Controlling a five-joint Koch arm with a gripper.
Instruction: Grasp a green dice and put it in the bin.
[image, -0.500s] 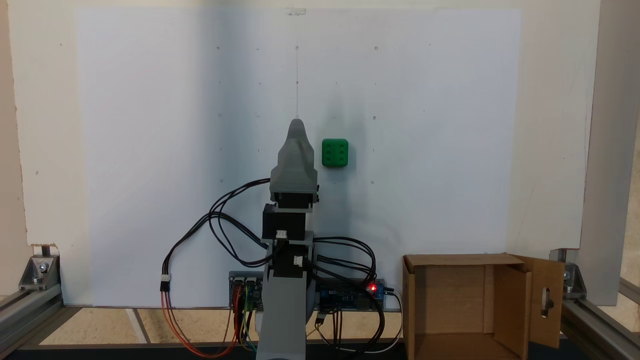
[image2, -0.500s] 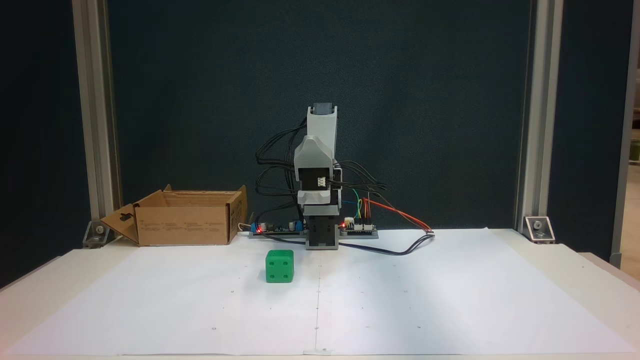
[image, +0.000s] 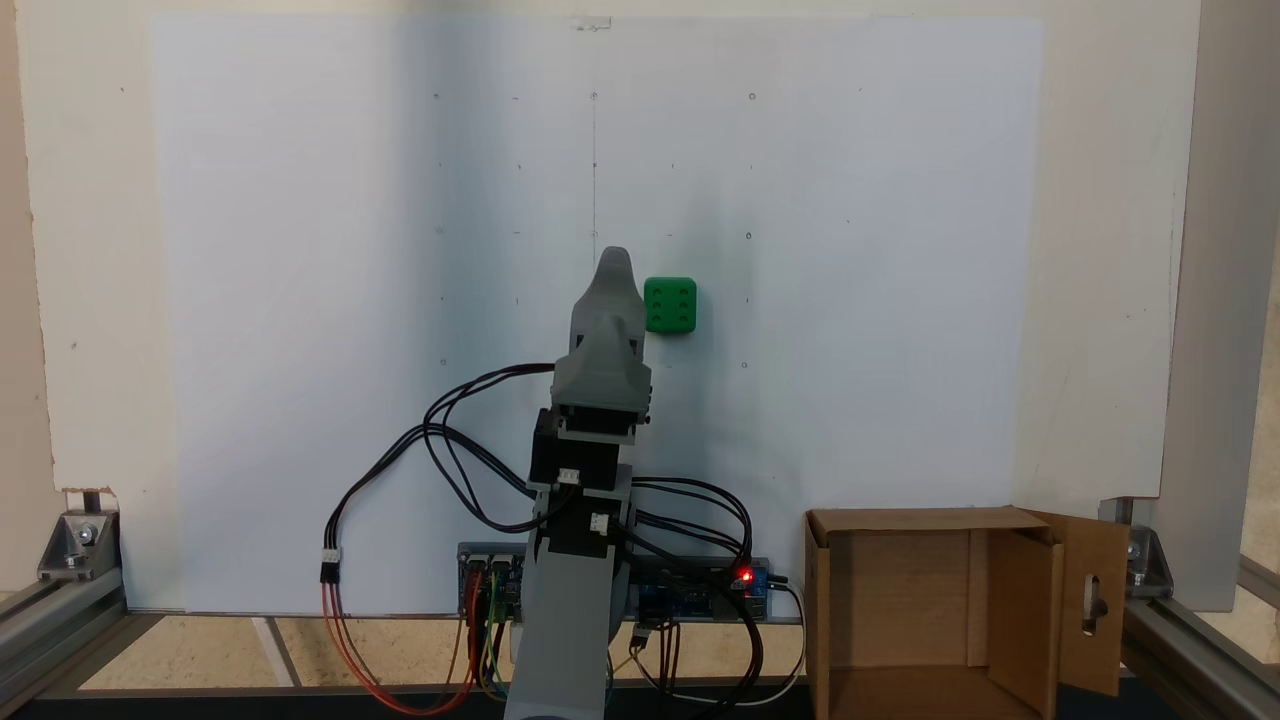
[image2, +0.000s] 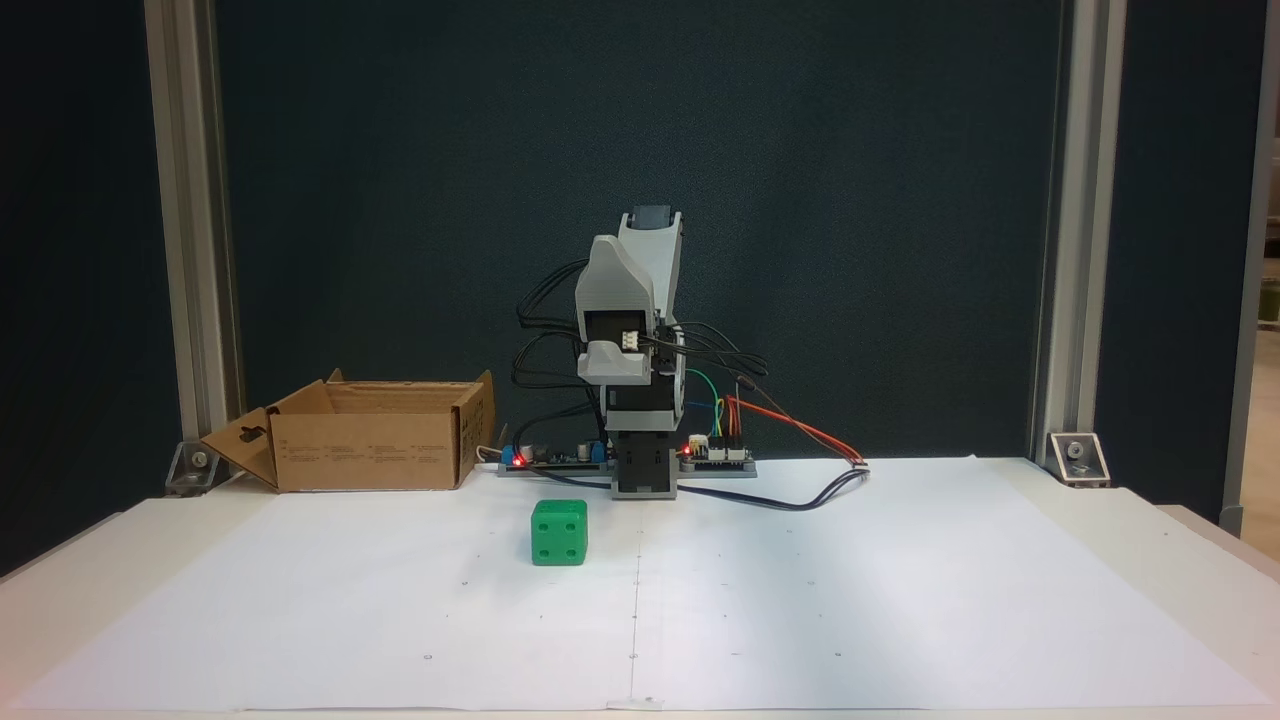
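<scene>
The small bright green plastic dice (image: 670, 305) sits free on the white paper sheet (image: 300, 300) that covers the desk, six pips up in the view from above and four pips facing the camera in the view from the front (image2: 559, 532), so it rests flat on one face and nothing touches it. The grey plastic gripper (image: 613, 262) is raised above the sheet and folded over the arm's base; from above its tip lies just beside the dice, but the front view (image2: 610, 365) shows it well above the dice, so I judge this an approach, not yet a descent. Its jaws lie one behind the other for both cameras, and I cannot tell whether they are apart or together. The brown corrugated cardboard bin (image: 905, 520) stands open-topped well apart from the dice, beside the arm's base and the circuit boards (image: 700, 590), with its slotted flap (image2: 240, 440) folded outward, which leaves the mouth free for a drop from above
</scene>
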